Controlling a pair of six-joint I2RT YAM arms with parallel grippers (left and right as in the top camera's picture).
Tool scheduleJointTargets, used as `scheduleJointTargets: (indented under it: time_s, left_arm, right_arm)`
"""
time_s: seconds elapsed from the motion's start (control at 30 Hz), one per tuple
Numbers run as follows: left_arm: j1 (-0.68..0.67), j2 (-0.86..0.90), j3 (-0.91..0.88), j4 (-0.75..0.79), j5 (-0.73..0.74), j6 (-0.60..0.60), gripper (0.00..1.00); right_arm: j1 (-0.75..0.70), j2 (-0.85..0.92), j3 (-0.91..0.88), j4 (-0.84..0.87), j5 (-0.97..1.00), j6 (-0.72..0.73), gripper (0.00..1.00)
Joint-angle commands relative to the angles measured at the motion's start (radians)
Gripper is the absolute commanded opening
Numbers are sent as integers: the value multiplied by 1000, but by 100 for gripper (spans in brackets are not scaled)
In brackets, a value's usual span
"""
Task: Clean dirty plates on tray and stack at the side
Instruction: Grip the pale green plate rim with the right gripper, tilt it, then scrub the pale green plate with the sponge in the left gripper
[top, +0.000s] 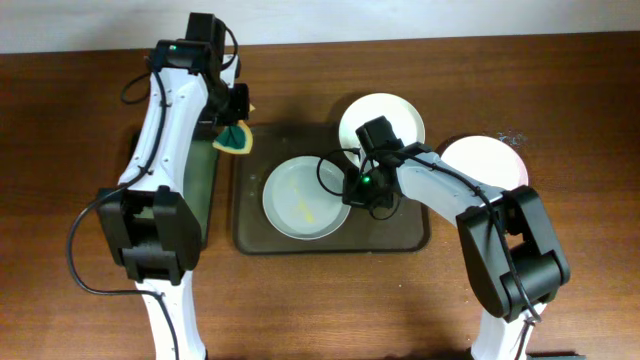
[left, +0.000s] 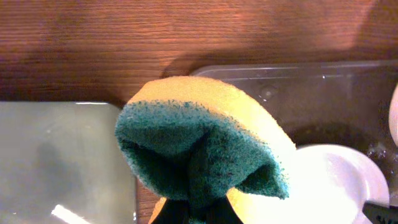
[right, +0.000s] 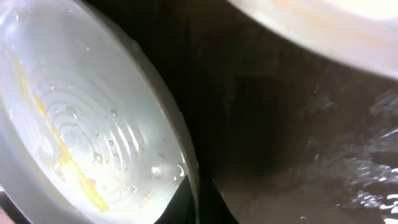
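A pale grey-green plate (top: 300, 200) with yellow smears lies on the dark tray (top: 400, 235). My right gripper (top: 352, 192) is shut on its right rim; the wrist view shows the rim (right: 180, 143) pinched between my fingers (right: 196, 202). A white plate (top: 385, 112) sits at the tray's back right edge, partly behind my right arm. Another white plate (top: 490, 160) lies on the table right of the tray. My left gripper (top: 237, 115) is shut on a yellow and green sponge (top: 236, 138) (left: 205, 143), held above the tray's back left corner.
A narrow tray with a greenish inside (top: 205, 190) lies left of the dark tray, also in the left wrist view (left: 56, 162). The wooden table (top: 560, 80) stretches around. Water drops glisten on the dark tray (right: 348, 174).
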Motion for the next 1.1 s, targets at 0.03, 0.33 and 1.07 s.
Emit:
scheduleJointTargets:
  time_s: [0.03,0.33,1.07]
  left_arm:
    - [-29,-1,-59,20,18,19,0]
    - [-31,0,-74,68,18,15,0]
    - [-114,2,-254,76,11,-141,0]
  right_arm:
    - [19,17,18,-7,-64,58,13]
    - [-36,17,18,70,-50,-299,27]
    - [35,23,16,34,27,140,4]
